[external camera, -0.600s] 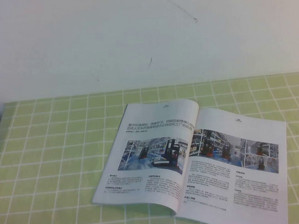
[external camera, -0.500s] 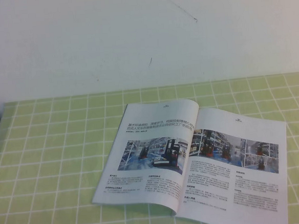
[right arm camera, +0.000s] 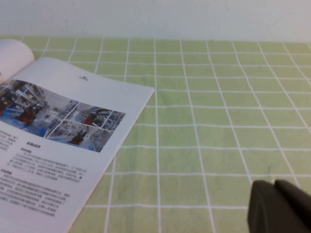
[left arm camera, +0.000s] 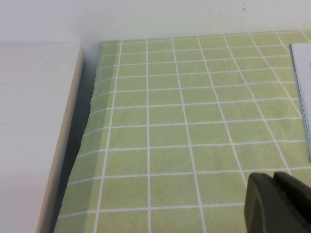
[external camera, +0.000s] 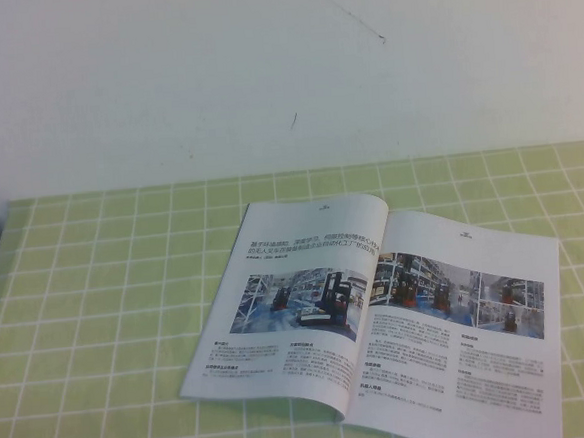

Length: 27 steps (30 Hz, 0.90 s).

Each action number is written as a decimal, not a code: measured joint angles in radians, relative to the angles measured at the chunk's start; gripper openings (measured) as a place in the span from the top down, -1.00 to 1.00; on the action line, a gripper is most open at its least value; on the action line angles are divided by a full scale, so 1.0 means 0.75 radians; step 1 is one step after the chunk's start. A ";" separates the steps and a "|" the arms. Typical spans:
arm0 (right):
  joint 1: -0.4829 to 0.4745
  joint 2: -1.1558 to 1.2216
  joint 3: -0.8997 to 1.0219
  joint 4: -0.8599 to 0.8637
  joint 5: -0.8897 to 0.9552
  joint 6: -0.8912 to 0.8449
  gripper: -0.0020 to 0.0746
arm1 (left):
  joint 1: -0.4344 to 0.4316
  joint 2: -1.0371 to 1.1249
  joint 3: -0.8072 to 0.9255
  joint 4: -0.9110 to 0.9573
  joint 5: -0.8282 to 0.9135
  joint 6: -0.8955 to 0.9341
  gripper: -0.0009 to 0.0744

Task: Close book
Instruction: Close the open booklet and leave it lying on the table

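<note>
Book (external camera: 379, 318): lying open, face up, on the green checked cloth (external camera: 107, 292), right of centre and toward the near side, set slightly askew to the grid. Left page bowed up at the spine, right page flat. Printed in Chinese, with a dark headline at the top of the left page and columns of small text lower down, too small to read. Colour photos of warehouse aisles across both pages. Small mark at each page head, illegible.

Near right corner running out of the high view. Bare cloth left of the book, behind it up to the white wall (external camera: 262, 81), and in a narrower strip to its right. White slab (left arm camera: 34, 121) along the cloth's left edge.

Left gripper (left arm camera: 279, 204): above bare cloth left of the book, clear of it. Open or closed: cannot tell.

Right gripper (right arm camera: 281, 208): above bare cloth right of the book, clear of it. Open or closed: cannot tell.
</note>
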 joint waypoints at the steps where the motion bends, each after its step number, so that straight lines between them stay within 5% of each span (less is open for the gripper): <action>1: 0.000 0.000 0.000 0.000 0.000 0.000 0.96 | 0.000 0.000 0.000 0.000 0.000 0.000 0.99; 27: 0.000 0.000 0.000 -0.003 -0.003 -0.007 0.96 | 0.000 0.000 0.005 0.000 -0.069 0.000 0.99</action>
